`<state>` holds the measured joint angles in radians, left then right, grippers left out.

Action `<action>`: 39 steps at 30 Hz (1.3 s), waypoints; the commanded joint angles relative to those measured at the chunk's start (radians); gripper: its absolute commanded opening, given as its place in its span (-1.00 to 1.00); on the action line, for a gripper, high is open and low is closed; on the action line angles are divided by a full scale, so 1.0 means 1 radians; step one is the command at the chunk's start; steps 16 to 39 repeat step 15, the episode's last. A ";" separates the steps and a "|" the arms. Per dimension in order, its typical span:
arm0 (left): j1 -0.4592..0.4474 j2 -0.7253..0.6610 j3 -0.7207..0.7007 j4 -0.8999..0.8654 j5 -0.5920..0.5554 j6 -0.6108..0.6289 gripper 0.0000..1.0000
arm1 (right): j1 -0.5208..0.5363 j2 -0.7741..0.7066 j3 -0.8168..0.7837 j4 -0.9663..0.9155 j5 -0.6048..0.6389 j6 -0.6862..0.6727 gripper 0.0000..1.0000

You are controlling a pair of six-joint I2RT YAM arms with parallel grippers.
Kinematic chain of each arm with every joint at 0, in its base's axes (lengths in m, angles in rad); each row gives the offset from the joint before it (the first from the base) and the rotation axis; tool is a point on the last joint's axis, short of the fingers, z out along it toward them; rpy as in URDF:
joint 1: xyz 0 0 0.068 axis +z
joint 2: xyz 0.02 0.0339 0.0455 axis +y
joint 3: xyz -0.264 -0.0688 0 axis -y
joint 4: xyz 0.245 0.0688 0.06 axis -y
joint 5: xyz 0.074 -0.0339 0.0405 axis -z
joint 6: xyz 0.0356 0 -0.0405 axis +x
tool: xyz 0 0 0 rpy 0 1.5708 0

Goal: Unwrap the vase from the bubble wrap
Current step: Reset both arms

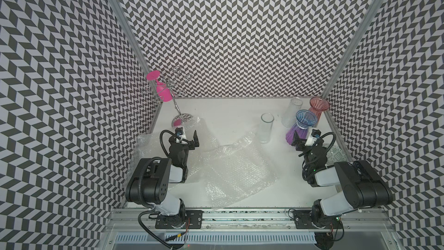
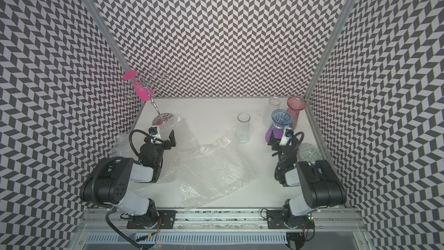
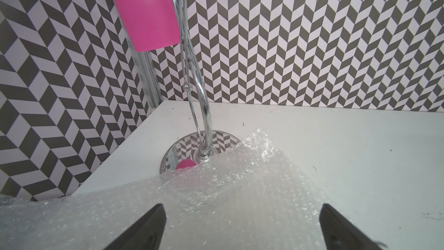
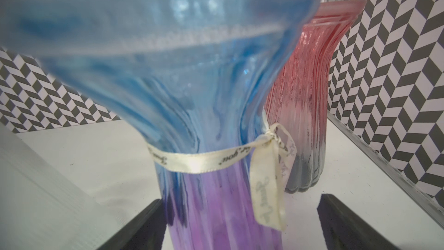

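White tabletop [image 1: 228, 111]: bubble wrap [image 1: 235, 171] lies beneath the wide-open left fingers [image 3: 144, 227]; right fingers [image 4: 336, 222], also wide, flank the blue-purple vase [image 4: 216, 200].

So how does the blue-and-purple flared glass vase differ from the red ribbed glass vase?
Colour: the blue-and-purple flared glass vase fades from blue rim to purple body; the red ribbed glass vase from red rim to greyish base.
Shape: the blue vase flares widely above a narrow neck; the red vase flares less.
Trim: a cream ribbon is tied round the blue vase's neck; none shows on the red vase.
Both stand upright and unwrapped.
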<state>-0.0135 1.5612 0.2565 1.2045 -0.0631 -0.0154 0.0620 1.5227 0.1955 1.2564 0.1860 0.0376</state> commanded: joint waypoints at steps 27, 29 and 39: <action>-0.005 -0.004 0.009 0.030 -0.009 0.014 1.00 | -0.008 0.017 0.019 0.028 0.029 0.006 0.99; -0.005 -0.004 0.009 0.030 -0.009 0.014 1.00 | -0.008 0.017 0.019 0.028 0.029 0.006 0.99; -0.005 -0.004 0.009 0.030 -0.009 0.014 1.00 | -0.008 0.017 0.019 0.028 0.029 0.006 0.99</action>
